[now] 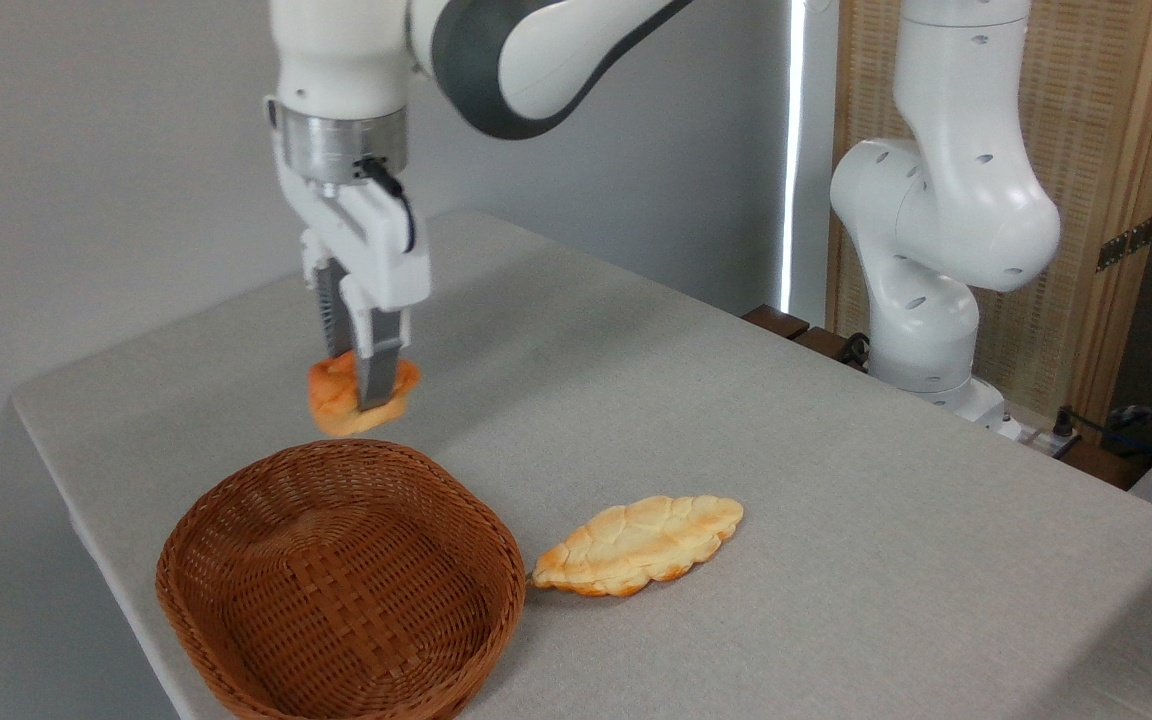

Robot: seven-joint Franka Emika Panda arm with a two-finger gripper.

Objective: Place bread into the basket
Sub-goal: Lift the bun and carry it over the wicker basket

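The bread [338, 398], a small round orange-golden bun, hangs in the air just behind the far rim of the basket. My gripper [362, 392] points straight down and is shut on it, one finger [376, 375] crossing its front. The basket [266, 640] is an oval of brown woven wicker standing at the front left of the table, nothing inside it. The bun sits a little above the level of the basket's far rim.
A flat, leaf-shaped pale-golden bread [641, 545] lies on the grey table [736, 400] just right of the basket, its tip near the rim. The arm's white base [936, 330] stands at the table's back right edge. A wooden screen stands behind it.
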